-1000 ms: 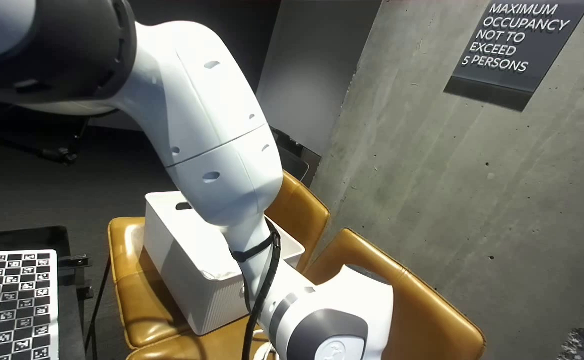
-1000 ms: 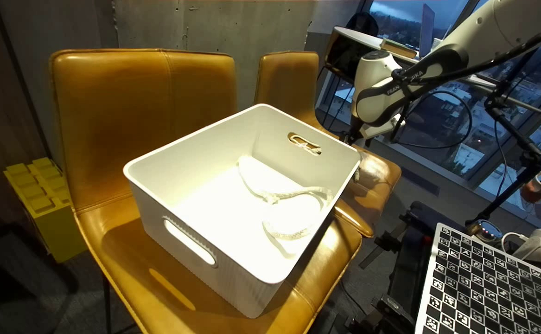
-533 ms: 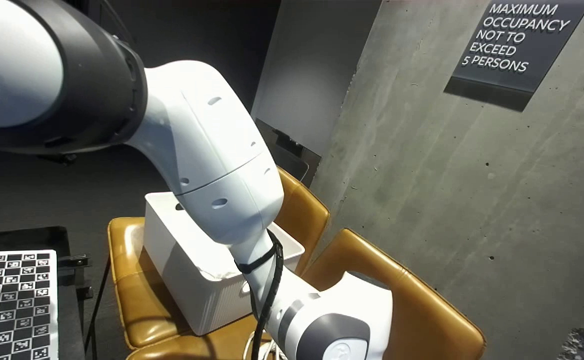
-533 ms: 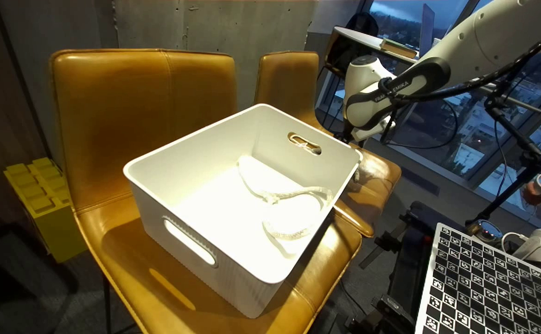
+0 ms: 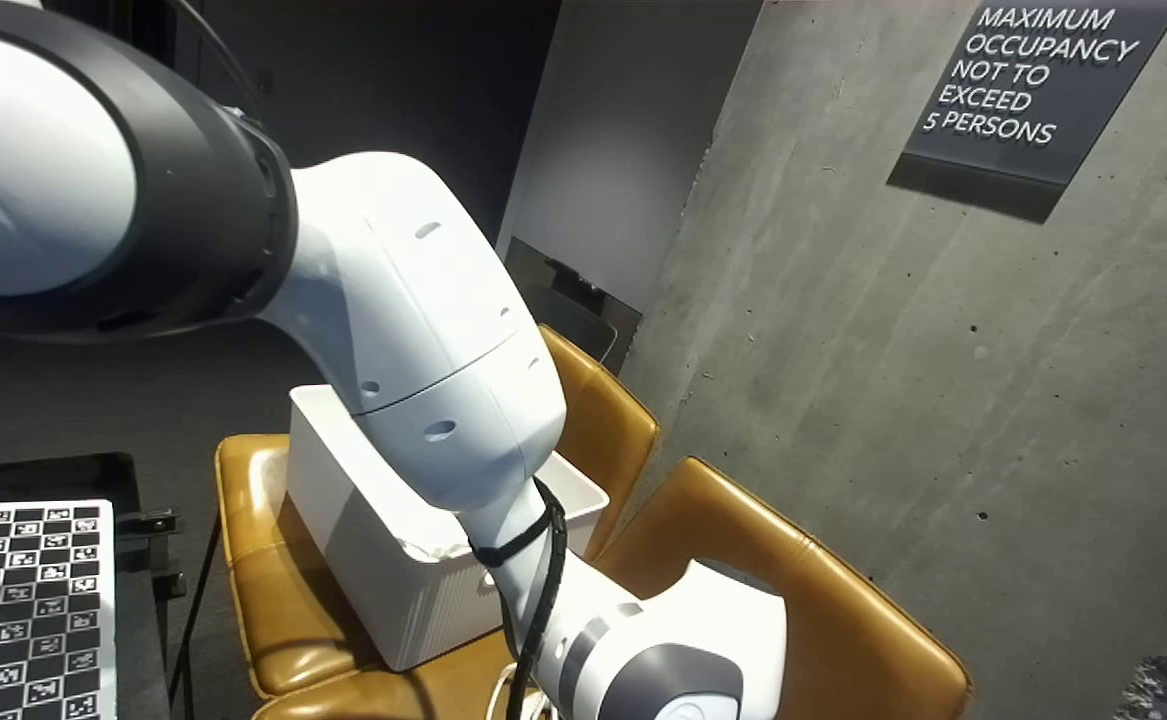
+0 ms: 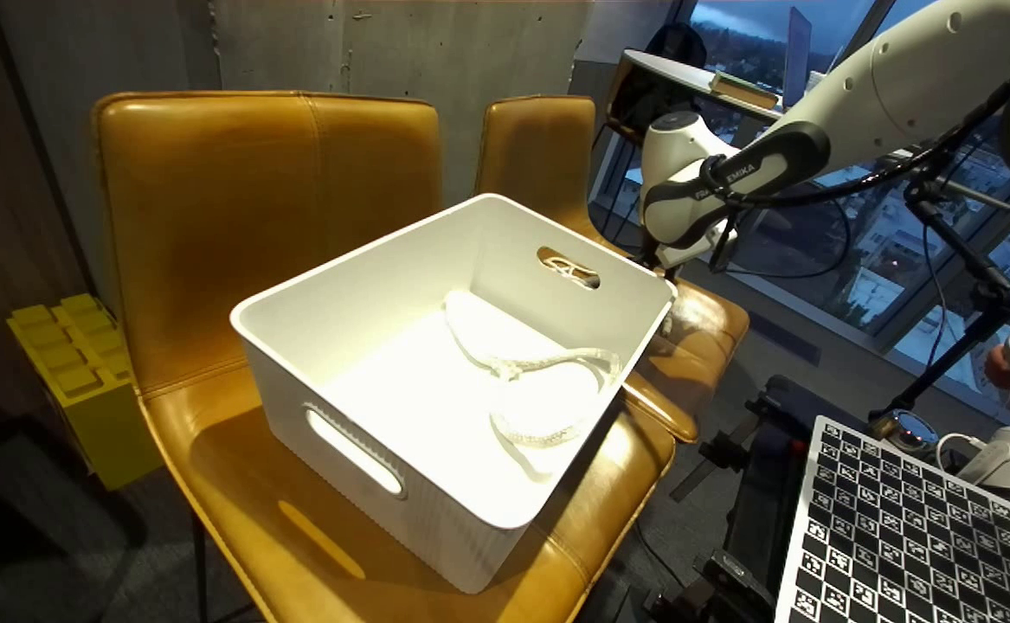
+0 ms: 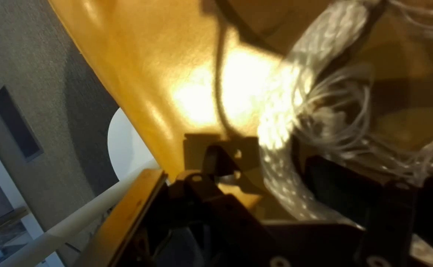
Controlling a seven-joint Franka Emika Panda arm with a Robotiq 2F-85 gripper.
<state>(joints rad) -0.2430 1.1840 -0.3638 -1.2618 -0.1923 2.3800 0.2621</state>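
Tan leather chair [image 6: 236, 484], tall backrest, stitched seat: white bin [image 6: 366, 294] standing upright on it, open top up, covering much of seat. Second chair [image 6: 686, 363], same leather, alongside: braided white rope [image 7: 275, 137] curving over glossy, brightly lit seat, with thin pale strands [image 7: 329, 120] bunched beside it

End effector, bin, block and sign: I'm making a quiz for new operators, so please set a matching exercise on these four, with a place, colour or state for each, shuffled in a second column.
Column one:
1. End effector
2. Bin
3. Block
4. Sign

Column two:
A. on the concrete wall
B. on the seat of a brown chair
C. yellow, with bumps on top
D. open, with white rope showing between its jaws in the wrist view

Pairs: 1-D; 2-B; 3-C; 4-A
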